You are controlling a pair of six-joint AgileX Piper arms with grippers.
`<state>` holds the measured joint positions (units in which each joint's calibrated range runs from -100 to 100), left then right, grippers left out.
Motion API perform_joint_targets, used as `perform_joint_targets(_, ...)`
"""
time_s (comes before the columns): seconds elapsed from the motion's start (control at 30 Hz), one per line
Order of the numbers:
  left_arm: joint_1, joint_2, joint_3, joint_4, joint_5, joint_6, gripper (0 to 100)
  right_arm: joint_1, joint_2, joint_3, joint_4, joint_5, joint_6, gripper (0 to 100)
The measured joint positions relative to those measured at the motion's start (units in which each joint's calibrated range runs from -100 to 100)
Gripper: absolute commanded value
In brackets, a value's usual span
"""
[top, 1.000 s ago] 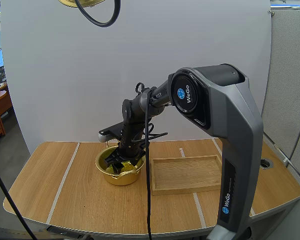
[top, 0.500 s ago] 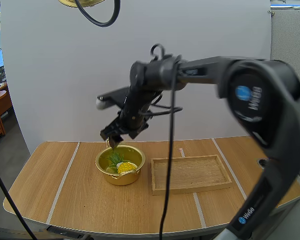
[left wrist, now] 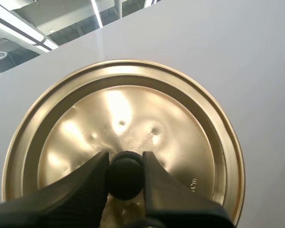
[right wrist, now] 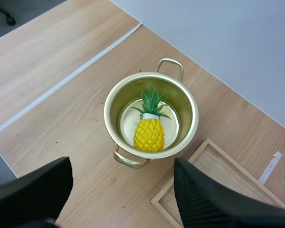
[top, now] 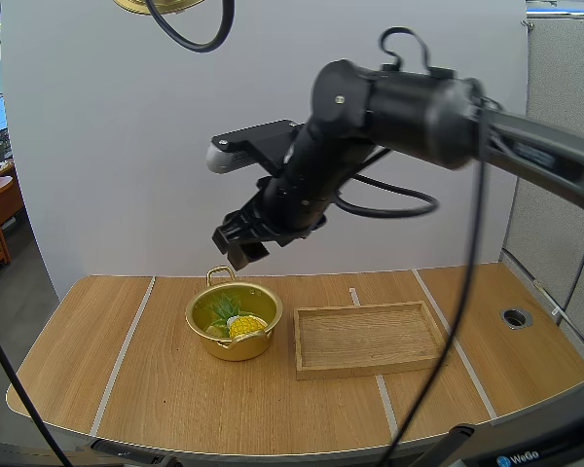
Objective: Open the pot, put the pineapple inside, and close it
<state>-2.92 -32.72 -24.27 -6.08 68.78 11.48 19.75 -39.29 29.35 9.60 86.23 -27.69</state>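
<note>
A gold pot [top: 234,321] stands open on the wooden table, and a yellow pineapple [top: 245,325] with green leaves lies inside it. In the right wrist view the pineapple [right wrist: 149,133] rests on the bottom of the pot [right wrist: 118,95]. My right gripper [top: 236,247] hangs open above the pot's far rim, its fingers [right wrist: 213,199] wide apart with nothing between them. The gold lid [left wrist: 123,123] is held high up, with my left gripper [left wrist: 125,164] shut on its black knob [left wrist: 125,175]. The lid's edge [top: 161,5] peeks in at the high view's upper border.
A shallow wooden tray [top: 368,338] lies just right of the pot, also seen as a tray corner [right wrist: 213,171] in the right wrist view. White tape lines [top: 125,350] cross the table. A round hole [top: 515,317] sits near the table's right edge.
My right gripper has let go of the pineapple inside the pot and risen up and to the right. The pineapple now lies free in the pot.
</note>
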Motion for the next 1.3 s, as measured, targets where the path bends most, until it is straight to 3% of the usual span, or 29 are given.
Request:
perform_joint_targets(0.67,0.00,0.00,0.00,0.00,0.00,0.00,0,0.00,-26.19,21.68,-3.05,2.64,3.55,100)
perform_joint_targets(0.73,0.00,0.00,0.00,0.00,0.00,0.00,0,0.00,-28.38,23.22,-3.29,3.53,3.83,81)
perform_joint_targets(0.9,0.00,0.00,0.00,0.00,0.00,0.00,0,0.00,-33.15,25.38,-2.58,6.82,4.41,0)
perform_joint_targets(1.3,0.00,0.00,0.00,0.00,0.00,0.00,0,-1.19,-44.27,28.84,-1.65,8.76,5.21,0)
